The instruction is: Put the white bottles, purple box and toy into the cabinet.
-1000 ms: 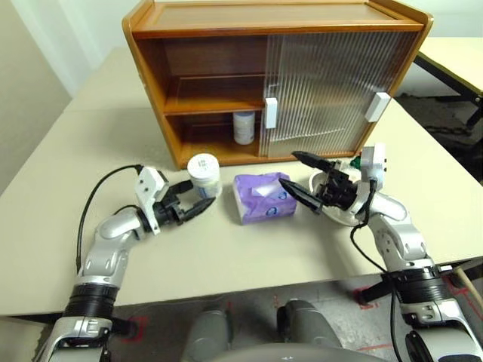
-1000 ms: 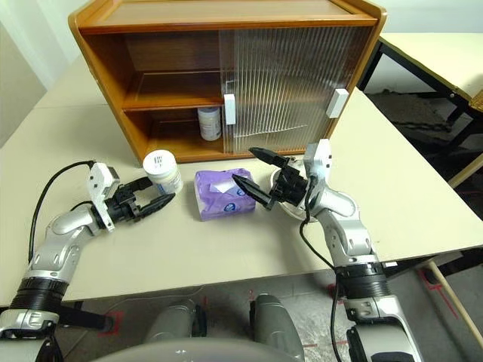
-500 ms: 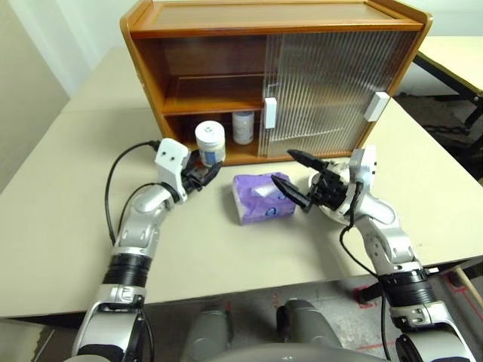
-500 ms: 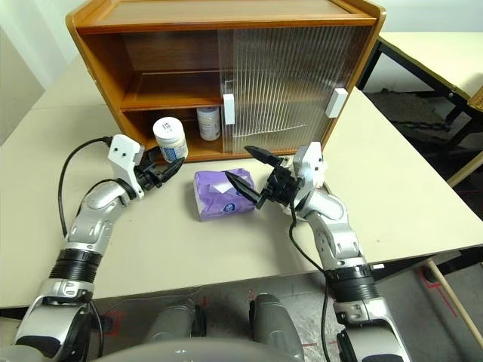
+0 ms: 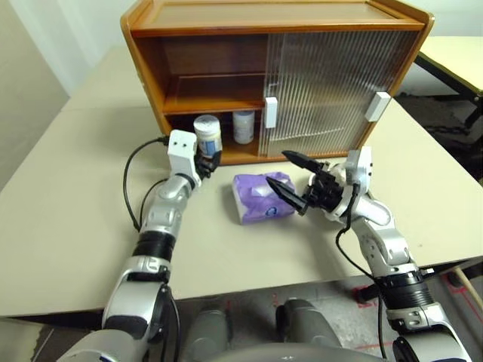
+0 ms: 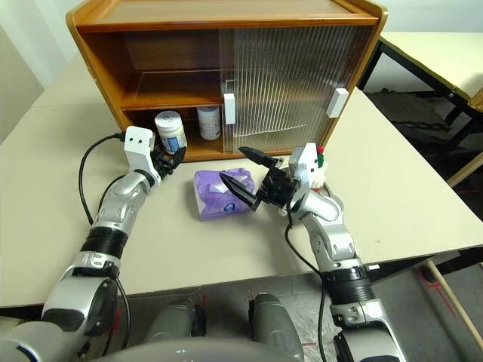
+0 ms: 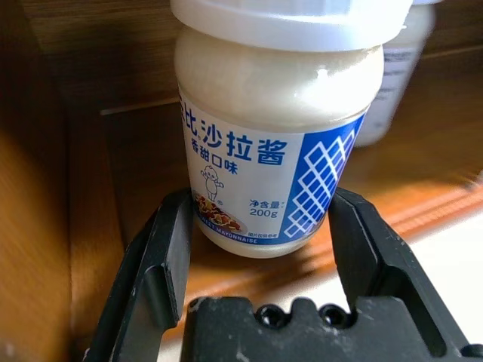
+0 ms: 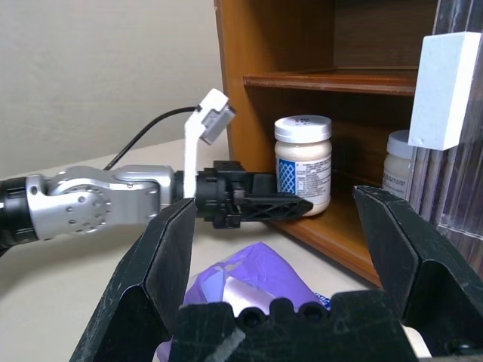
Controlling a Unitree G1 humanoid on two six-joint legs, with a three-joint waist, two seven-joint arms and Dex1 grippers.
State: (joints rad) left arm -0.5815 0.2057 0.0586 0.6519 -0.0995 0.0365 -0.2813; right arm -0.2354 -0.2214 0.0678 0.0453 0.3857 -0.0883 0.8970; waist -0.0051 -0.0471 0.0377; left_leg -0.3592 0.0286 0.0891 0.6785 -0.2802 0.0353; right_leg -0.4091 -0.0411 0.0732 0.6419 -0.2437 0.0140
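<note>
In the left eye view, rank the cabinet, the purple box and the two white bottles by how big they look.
1. Cabinet
2. Purple box
3. Held bottle and shelf bottle: look alike, and one sits deeper, so unranked.

Cabinet at the back of the table, goods before its open left half

The cabinet [image 5: 275, 75] stands at the far side of the table [image 5: 68, 196]. One bottle [image 5: 243, 125] sits inside the lower compartment, beside the door handle [image 5: 270, 112]; the held bottle [image 5: 207, 135] is left of it at the compartment's front edge, between the left gripper's [image 5: 207, 161] fingers. The purple box [image 5: 260, 197] lies in front of the cabinet, the right gripper [image 5: 293, 179] over its right end. Behind that gripper is what seems the toy [image 6: 321, 161], mostly hidden.
</note>
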